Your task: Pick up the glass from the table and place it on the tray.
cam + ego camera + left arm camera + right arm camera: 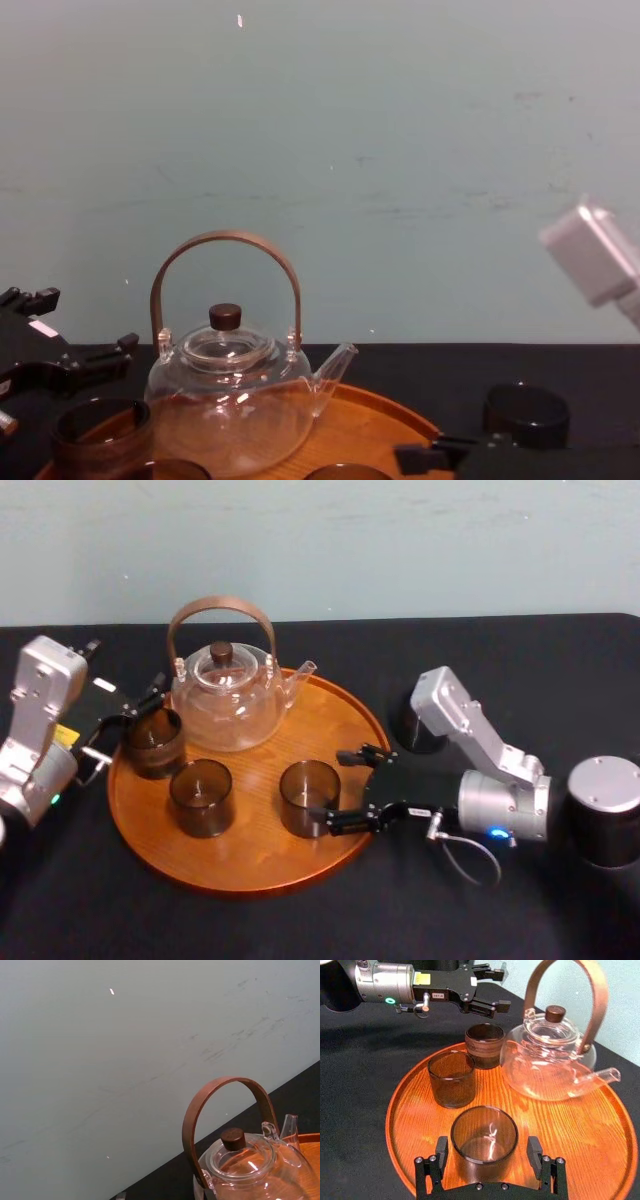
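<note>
- The tray (345, 715) lies on the table (520, 660). It is round, made of orange-brown wood, and has a low rim.
- On the tray stand a teapot (225, 705) and three glasses.
- The teapot is clear glass and stands at the back of the tray. It has a lid with a dark knob and a bent brown handle over the top. Its spout points to my right. I cannot tell if there is water in it.
- My glass (484, 1142) stands upright on the tray, on my right side, close to the rim.
- It is short and round with straight walls. It is smoky brown and I can see through it. It is empty.
- My right pincer (487, 1152) is wide. One finger is on each side of the glass, with a small gap on both sides, so it holds nothing.
- The middle glass (201, 797) stands near my glass, to its left, and does not touch it. It looks the same and is empty too.
- The left glass (152, 742) is darker. It stands near the left rim, just beside the teapot.
- My left pincer (495, 989) is wide too and holds nothing. It is at the left rim, close to the left glass.
- A dark round thing (525, 410) stands on the table, off the tray, behind my right arm.
</note>
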### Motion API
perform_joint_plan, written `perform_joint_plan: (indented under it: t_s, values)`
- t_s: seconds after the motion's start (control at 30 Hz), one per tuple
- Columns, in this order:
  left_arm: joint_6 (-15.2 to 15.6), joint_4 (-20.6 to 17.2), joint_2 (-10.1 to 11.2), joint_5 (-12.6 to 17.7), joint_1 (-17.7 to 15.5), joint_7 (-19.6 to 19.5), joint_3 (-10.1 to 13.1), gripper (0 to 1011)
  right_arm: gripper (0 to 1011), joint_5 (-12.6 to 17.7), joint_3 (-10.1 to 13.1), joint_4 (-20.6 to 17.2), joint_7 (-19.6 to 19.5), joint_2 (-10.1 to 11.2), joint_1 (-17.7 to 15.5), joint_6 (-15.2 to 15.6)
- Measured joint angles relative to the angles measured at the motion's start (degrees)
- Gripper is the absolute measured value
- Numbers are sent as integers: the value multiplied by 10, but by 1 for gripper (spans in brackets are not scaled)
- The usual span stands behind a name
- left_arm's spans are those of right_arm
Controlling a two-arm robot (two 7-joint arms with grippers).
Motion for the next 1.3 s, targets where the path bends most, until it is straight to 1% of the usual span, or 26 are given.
perform_joint_plan:
  t_s: [0.1,0.23,0.33,0.47,0.5,0.57,0.6,0.67,0.77,0.87,0.9,1.0,1.07,1.1,1.3]
  values:
    - [0,0,0,0,0,0,0,1001,1002,8,12,-19,-2,19,-16,2]
    - [0,0,0,0,0,0,0,1001,1002,16,22,-37,-4,36,-30,3]
    - [0,0,0,0,0,0,0,1001,1002,28,38,-64,-6,64,-53,4]
    - [0,0,0,0,0,0,0,1001,1002,36,50,-82,-8,84,-71,3]
    - [0,0,0,0,0,0,0,1001,1002,41,58,-91,-9,94,-80,2]
    - [0,0,0,0,0,0,0,1001,1002,46,65,-99,-12,104,-89,0]
    - [0,0,0,0,0,0,0,1001,1002,52,74,-107,-16,113,-99,-1]
    - [0,0,0,0,0,0,0,1001,1002,58,87,-114,-24,124,-111,-1]
    - [0,0,0,0,0,0,0,1001,1002,63,99,-117,-36,129,-121,-1]
    - [0,0,0,0,0,0,0,1001,1002,69,118,-115,-59,130,-131,4]
    - [0,0,0,0,0,0,0,1001,1002,69,118,-115,-59,130,-131,4]
    - [0,0,0,0,0,0,0,1001,1002,72,135,-108,-86,122,-135,15]
    - [0,0,0,0,0,0,0,1001,1002,72,141,-104,-95,117,-135,21]
    - [0,0,0,0,0,0,0,1001,1002,72,146,-99,-105,111,-134,27]
    - [0,0,0,0,0,0,0,1001,1002,66,157,-83,-132,92,-126,45]
